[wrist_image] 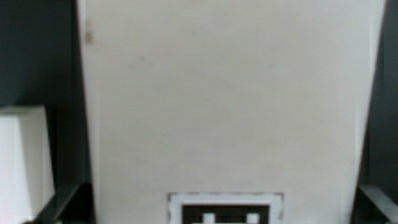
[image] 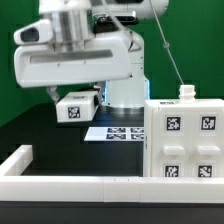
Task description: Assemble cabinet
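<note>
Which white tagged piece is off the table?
The small block in the gripper, held above the table; the big cabinet stands on it.

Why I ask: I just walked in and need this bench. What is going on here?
The Panda arm's gripper is closed on a small white tagged block, which appears to be held clear of the black table. The large white cabinet stands apart from it on the exterior view's right. The marker board lies flat between them. The block has not yet been brought to the cabinet.
</note>
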Controlling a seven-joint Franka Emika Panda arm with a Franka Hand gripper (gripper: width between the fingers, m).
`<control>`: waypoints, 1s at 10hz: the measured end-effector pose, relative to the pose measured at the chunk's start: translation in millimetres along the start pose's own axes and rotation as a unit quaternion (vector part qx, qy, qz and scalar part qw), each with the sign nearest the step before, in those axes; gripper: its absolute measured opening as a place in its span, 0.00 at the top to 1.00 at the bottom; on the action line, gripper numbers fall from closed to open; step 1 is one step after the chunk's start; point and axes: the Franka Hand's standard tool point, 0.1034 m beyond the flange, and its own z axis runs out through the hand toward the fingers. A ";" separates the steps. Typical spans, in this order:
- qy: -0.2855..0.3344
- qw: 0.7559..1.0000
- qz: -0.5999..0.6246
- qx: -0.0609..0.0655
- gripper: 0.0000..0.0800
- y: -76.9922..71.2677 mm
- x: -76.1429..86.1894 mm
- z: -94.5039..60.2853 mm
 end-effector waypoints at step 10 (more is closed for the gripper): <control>0.009 1.000 -0.009 -0.022 0.31 -80.8 64.7 -57.0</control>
